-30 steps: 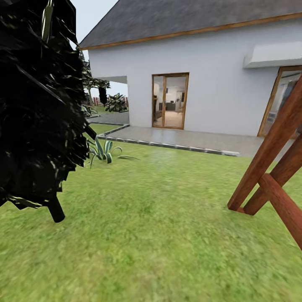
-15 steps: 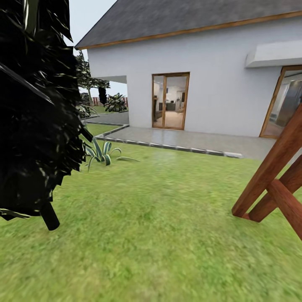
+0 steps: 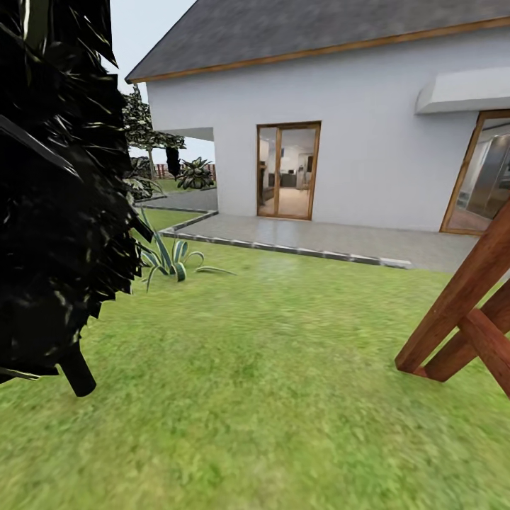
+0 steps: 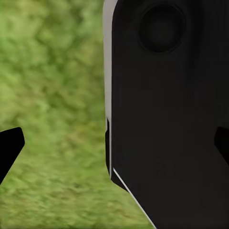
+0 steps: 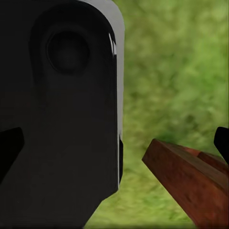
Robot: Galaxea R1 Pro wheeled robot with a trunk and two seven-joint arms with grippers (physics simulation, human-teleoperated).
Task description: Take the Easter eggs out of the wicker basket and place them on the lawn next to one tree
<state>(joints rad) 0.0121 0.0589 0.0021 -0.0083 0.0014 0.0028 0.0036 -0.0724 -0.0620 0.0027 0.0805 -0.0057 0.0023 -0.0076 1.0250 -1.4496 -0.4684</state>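
**Both tools spread wide over grass, nothing between the fingers**

The left tool [image 4: 114, 148] shows in its wrist view as two dark fingertips [image 4: 10, 145] at opposite edges of the picture, spread far apart. Nothing is held or touched between them; a large black and grey robot body panel [image 4: 167, 114] sits beyond the gap, with the mottled green lawn [image 4: 52, 95] beside it.

The right tool [image 5: 114, 148] is spread just as wide, its fingertips [image 5: 9, 148] also at the picture's edges, and it grips nothing. Beyond its gap stand a similar black panel [image 5: 67, 119] and a reddish-brown wooden beam [image 5: 186, 181] resting on the grass.

From the head camera, the lawn [image 3: 255, 368] stretches ahead to a grey paved patio [image 3: 333, 241] and a white house [image 3: 354, 127] with a glazed wood-framed door [image 3: 287, 170]. A very dark leafy tree crown [image 3: 57, 177] with a short dark stem fills the robot's left side; whether this is the slender-trunked tree cannot be told. A spiky striped plant [image 3: 170, 258] grows past it, and a slanted wooden frame [image 3: 467, 312] stands on the grass on the robot's right.
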